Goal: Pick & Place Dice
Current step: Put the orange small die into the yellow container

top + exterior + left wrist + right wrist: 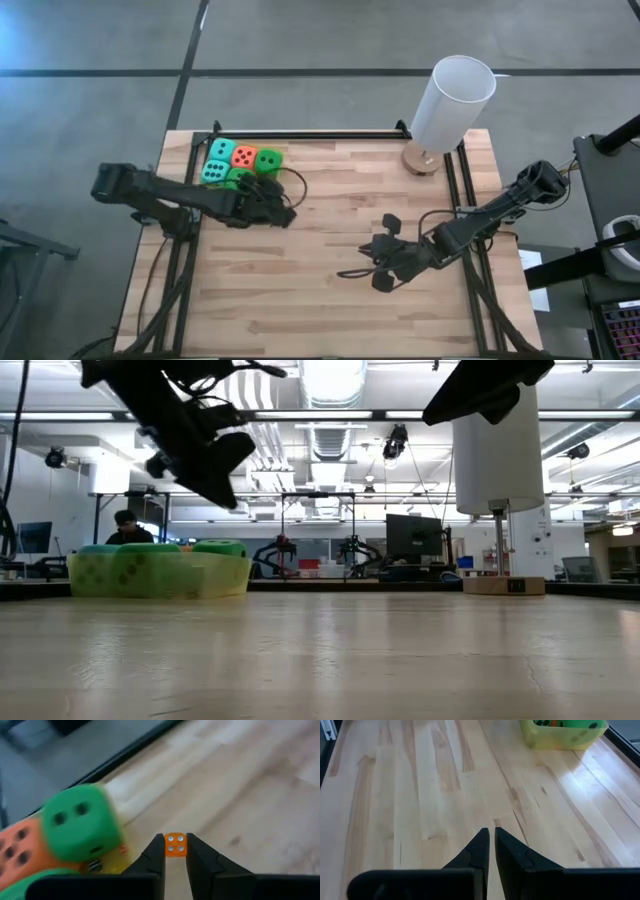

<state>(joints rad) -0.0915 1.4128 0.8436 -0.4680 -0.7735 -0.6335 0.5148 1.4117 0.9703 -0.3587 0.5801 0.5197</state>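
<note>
A translucent yellow tray (204, 152) at the table's far left holds soft dice: two teal (222, 150), one orange-red (244, 155) and two green (267, 160). The left wrist view shows a green one (80, 827) and the orange-red one (17, 847) close by. My left gripper (290, 208) hangs just right of the tray, high above the table (228, 500). It is shut on a tiny orange die with white pips (175, 844). My right gripper (378, 258) hangs shut over the table's right middle (491, 832), holding nothing. My left gripper pinches the tiny orange die by two opposite sides (175, 851) between its fingertips (155, 852). Only the free ends of the fingers are on it. The fingers slant downward from the table's left. The die is lifted clear of the table.
A lamp with a white cylinder shade (452, 100) stands on a wooden base (422, 158) at the far right. Black rails (300, 135) run along the table's far edge and sides. Bare wood (320, 280) lies between the arms. A person (125, 530) sits far behind the table.
</note>
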